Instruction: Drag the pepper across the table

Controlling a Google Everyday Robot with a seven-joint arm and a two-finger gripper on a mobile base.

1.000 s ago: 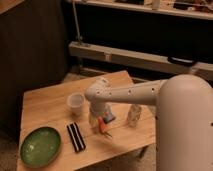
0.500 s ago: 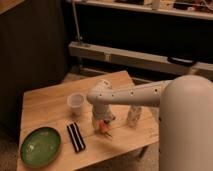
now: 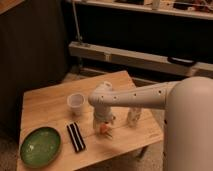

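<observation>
The pepper [image 3: 105,129] is a small orange-red piece lying on the light wooden table [image 3: 47,107], near the middle of its front half. My gripper [image 3: 102,123] points straight down from the white arm and sits right on top of the pepper, hiding its upper part. Whether it grips the pepper cannot be made out.
A white cup [image 3: 75,103] stands just left of the arm. A black flat bar [image 3: 76,137] lies in front of the cup, and a green plate [image 3: 40,146] fills the front left corner. A small white bottle [image 3: 133,116] stands right of the gripper, near the table's right edge.
The gripper has shifted slightly to the right and toward the front edge. The cup, bar, plate and bottle have stayed put.
</observation>
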